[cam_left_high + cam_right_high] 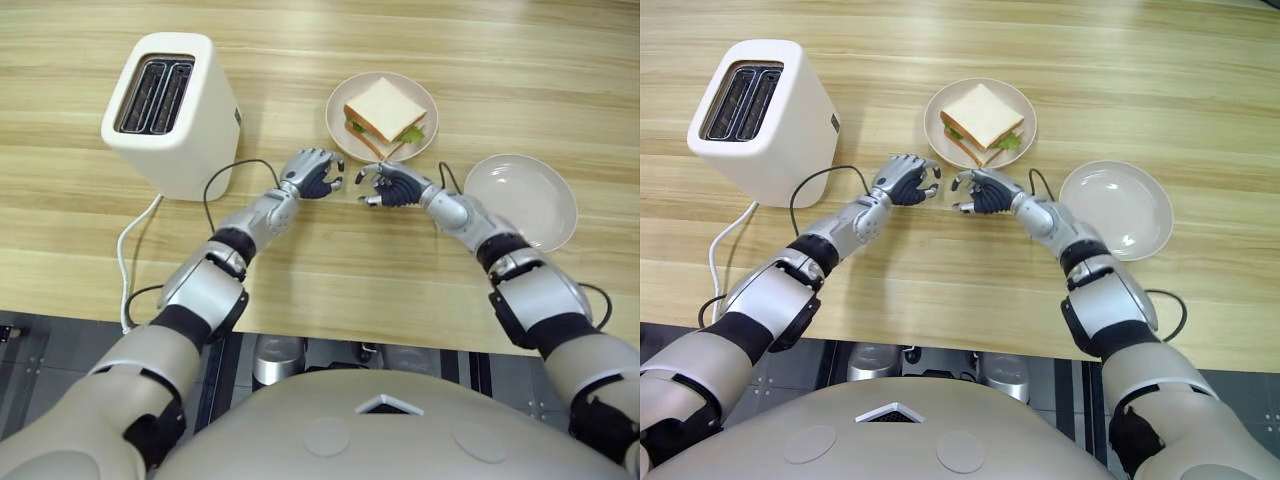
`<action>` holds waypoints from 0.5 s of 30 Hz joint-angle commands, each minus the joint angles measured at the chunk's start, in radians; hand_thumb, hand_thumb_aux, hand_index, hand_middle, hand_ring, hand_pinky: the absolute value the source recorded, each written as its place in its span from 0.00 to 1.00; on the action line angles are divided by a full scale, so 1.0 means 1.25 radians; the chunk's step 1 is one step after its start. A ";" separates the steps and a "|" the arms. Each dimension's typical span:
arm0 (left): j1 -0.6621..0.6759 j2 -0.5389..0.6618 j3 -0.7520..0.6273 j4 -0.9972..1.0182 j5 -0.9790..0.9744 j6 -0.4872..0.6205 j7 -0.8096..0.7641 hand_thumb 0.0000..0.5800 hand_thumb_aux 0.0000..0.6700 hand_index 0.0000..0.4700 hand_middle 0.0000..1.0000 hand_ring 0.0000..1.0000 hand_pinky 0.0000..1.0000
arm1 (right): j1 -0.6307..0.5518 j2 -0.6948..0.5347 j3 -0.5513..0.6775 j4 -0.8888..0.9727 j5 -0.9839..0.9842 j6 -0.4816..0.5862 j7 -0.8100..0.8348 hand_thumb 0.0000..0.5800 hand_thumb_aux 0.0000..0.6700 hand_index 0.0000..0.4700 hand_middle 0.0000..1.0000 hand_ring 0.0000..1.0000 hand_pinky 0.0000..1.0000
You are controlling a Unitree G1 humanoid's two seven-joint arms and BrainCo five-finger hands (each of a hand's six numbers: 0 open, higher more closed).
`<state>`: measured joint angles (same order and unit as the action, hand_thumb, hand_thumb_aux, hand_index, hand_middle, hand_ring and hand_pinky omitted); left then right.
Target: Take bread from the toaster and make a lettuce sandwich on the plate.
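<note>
Left hand [314,173] and right hand [393,186] low over the table [520,60], facing each other, close but apart, both curled on nothing, lettuce sandwich [385,112] on plate [337,102] just beyond them, toaster [178,120] left of the left hand, bare plate [522,200] right of the right hand.

The surface [300,40] beneath the fingers [331,184] is pale wood with long straight grain, smooth and satin rather than glossy. The left hand [315,172] and right hand [395,186] have silvery, metallic-looking backs with a soft sheen; their fingers are dark and matt, like rubber or plastic. Beyond the fingers to the left, the toaster [195,135] has a smooth, matt cream shell that looks like plastic, with dark slots. Its cord [122,270] is smooth and white. Just beyond the fingers, the plate [337,108] looks like smooth beige ceramic; the bread [386,106] on it is soft, matt and finely porous, the lettuce [411,133] crinkled. Right of the fingers, the empty plate [520,200] is glossier, catching light.
</note>
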<state>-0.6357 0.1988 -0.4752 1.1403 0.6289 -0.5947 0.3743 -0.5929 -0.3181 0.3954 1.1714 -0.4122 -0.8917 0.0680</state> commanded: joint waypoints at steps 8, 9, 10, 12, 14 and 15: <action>0.474 0.005 0.178 -0.788 -0.435 0.043 -0.277 0.00 0.00 0.00 0.00 0.00 0.00 | 0.326 0.092 -0.194 -0.566 0.396 0.016 0.047 0.00 0.00 0.00 0.00 0.00 0.00; 0.493 -0.005 0.186 -0.825 -0.455 0.054 -0.280 0.00 0.00 0.00 0.00 0.00 0.00 | 0.332 0.106 -0.200 -0.593 0.409 0.037 0.046 0.00 0.00 0.00 0.00 0.00 0.00; 0.510 -0.018 0.192 -0.858 -0.481 0.070 -0.287 0.00 0.00 0.00 0.00 0.00 0.00 | 0.337 0.119 -0.203 -0.618 0.411 0.050 0.045 0.00 0.00 0.00 0.00 0.00 0.00; 0.537 -0.043 0.205 -0.914 -0.508 0.090 -0.288 0.00 0.00 0.00 0.00 0.00 0.00 | 0.353 0.140 -0.221 -0.664 0.373 0.061 0.017 0.00 0.00 0.00 0.00 0.00 0.00; 0.562 -0.063 0.211 -0.955 -0.528 0.100 -0.295 0.00 0.00 0.00 0.00 0.00 0.00 | 0.381 0.157 -0.238 -0.708 0.362 0.077 -0.003 0.00 0.00 0.00 0.00 0.00 0.00; 0.577 -0.072 0.217 -0.972 -0.535 0.100 -0.294 0.00 0.00 0.00 0.00 0.00 0.00 | 0.398 0.164 -0.248 -0.731 0.352 0.083 -0.015 0.00 0.00 0.00 0.00 0.00 0.00</action>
<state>0.0639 0.1155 -0.2250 -0.0367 -0.0132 -0.4930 0.0119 -0.1257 -0.1194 0.1154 0.2947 0.0499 -0.8190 0.0774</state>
